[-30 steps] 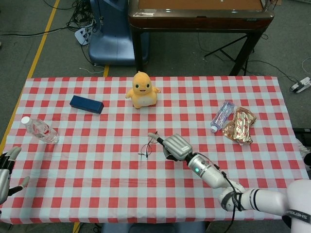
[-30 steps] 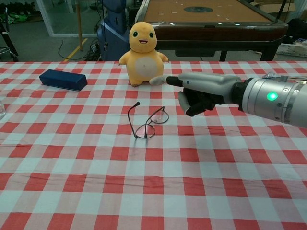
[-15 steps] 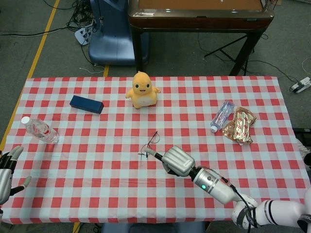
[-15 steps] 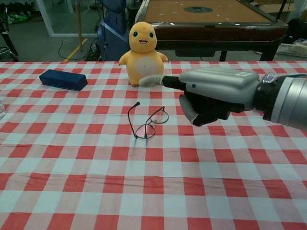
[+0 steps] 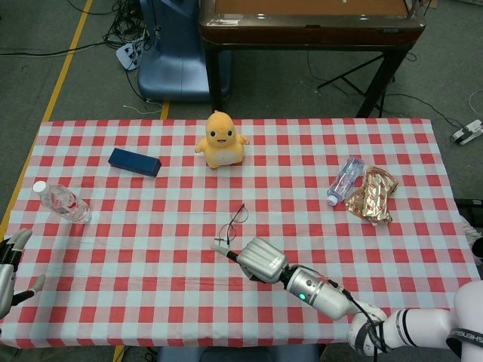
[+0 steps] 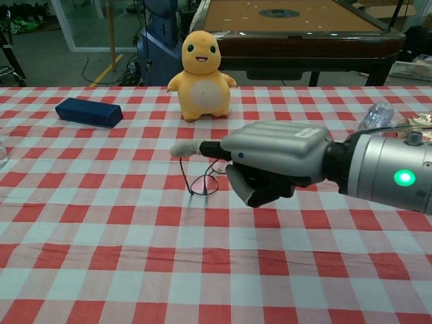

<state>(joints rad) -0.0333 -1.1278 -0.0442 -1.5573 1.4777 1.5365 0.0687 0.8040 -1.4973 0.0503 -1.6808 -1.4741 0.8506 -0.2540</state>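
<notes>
Head view: right robot hand (image 5: pixel 260 260) low over the checked surface (image 5: pixel 151 204), one finger stretched out leftward, the rest curled under, grasping nothing. Glasses (image 5: pixel 232 222) just beyond that fingertip, flat on the cloth, apart from it. Plush (image 5: pixel 220 140) well beyond the glasses; blue case (image 5: pixel 134 161) far to the left. Bottle (image 5: pixel 346 179) and foil packet (image 5: pixel 371 195) well off to the right. Left robot hand (image 5: pixel 10 264) at the near left edge, fingers spread, empty; second bottle (image 5: pixel 62 201) beyond it.

Chest view: right robot hand (image 6: pixel 273 162) clenched but for the pointing finger, partly covering glasses (image 6: pixel 206 179). Plush (image 6: pixel 200 66) behind, case (image 6: pixel 88 112) far left.
</notes>
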